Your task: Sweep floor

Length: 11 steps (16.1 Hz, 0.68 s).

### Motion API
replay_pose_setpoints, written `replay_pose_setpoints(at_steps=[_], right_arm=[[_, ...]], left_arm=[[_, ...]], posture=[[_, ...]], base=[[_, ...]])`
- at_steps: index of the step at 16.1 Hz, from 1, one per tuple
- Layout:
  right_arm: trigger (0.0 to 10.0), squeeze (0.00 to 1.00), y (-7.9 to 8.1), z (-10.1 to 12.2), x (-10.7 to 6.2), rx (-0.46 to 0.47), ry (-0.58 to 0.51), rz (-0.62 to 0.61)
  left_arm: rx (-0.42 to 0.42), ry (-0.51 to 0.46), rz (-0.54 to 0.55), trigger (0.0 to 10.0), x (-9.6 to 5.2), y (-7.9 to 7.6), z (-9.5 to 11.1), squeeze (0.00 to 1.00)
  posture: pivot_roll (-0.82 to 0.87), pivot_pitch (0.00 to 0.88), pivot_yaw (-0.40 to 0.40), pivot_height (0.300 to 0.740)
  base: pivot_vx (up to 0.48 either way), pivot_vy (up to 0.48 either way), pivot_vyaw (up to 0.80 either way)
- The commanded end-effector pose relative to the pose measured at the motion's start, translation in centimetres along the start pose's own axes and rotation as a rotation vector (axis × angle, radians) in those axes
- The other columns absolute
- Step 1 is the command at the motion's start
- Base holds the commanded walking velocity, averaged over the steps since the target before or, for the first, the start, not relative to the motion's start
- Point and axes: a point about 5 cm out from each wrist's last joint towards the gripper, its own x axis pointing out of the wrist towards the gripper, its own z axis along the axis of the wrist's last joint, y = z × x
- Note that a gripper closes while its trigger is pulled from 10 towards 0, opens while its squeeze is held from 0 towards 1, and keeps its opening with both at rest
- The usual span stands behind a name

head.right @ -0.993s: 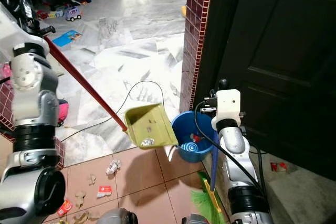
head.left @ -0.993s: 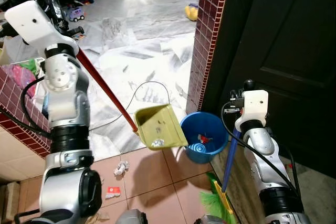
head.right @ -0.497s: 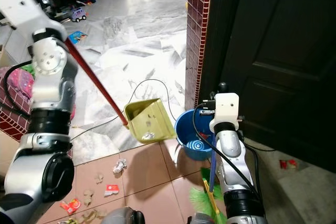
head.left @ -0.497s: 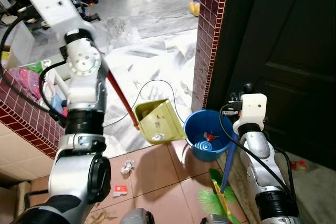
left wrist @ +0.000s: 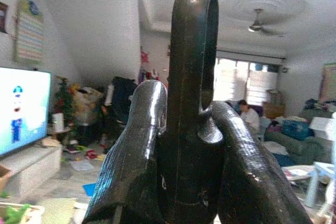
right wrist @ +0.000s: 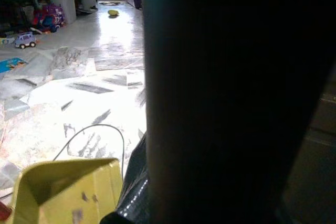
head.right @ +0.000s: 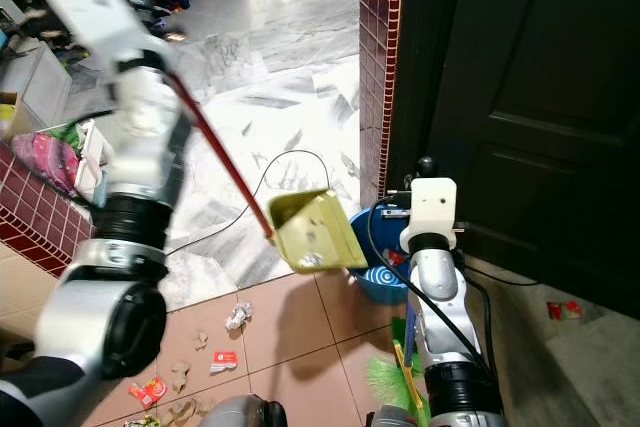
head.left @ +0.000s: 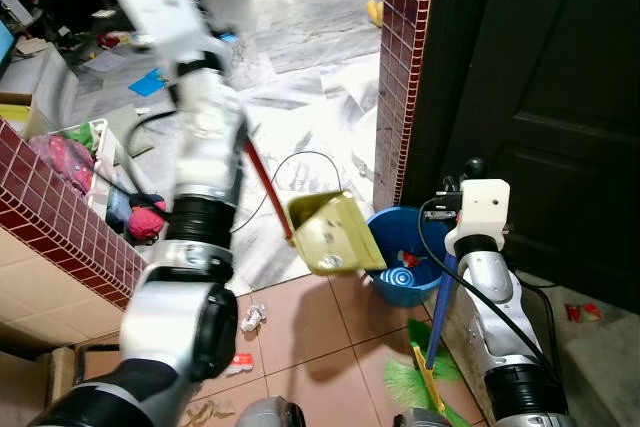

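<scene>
This is a lived-in family home. A marble floor runs back into a living room scattered with toys, and nearer it meets terracotta tiles strewn with scraps of paper. A red-tiled pillar stands beside a dark wooden door. The left wrist view shows a television, a ceiling fan, bright windows and a person sitting.
</scene>
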Motion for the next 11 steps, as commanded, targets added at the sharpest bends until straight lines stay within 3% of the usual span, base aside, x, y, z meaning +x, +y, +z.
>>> replay_pose_setpoints(at_steps=[1,3,5,7,11], right_arm=[[10.0,0.0,0.7,0.6,0.0,0.042,-0.028,0.006],[10.0,0.0,0.8,0.9,0.0,0.045,-0.035,0.003],[10.0,0.0,1.0,0.9,-0.1,0.045,-0.037,0.002],[10.0,0.0,1.2,1.0,-0.2,0.046,-0.042,0.005],[10.0,0.0,1.5,1.2,-0.1,0.046,-0.048,0.01]], left_arm=[[-0.028,-0.096,-0.018,10.0,0.6,-1.0,2.0,0.0],[-0.031,-0.075,-0.075,10.0,-0.9,-3.0,0.9,0.0],[-0.038,-0.064,-0.095,10.0,-1.5,-3.9,0.4,0.0],[-0.037,-0.066,-0.143,10.0,-2.5,-5.7,0.2,0.0],[0.023,-0.191,-0.204,10.0,-3.0,-7.7,1.5,0.0]], posture=[[-0.1,0.0,0.184,0.74],[-0.11,0.0,0.189,0.74],[-0.12,0.0,0.19,0.74],[-0.13,0.0,0.19,0.74],[-0.13,0.0,0.192,0.74]], base=[[0.0,0.0,0.0],[0.0,0.0,0.0],[0.0,0.0,0.0],[0.0,0.0,0.0],[0.0,0.0,0.0]])
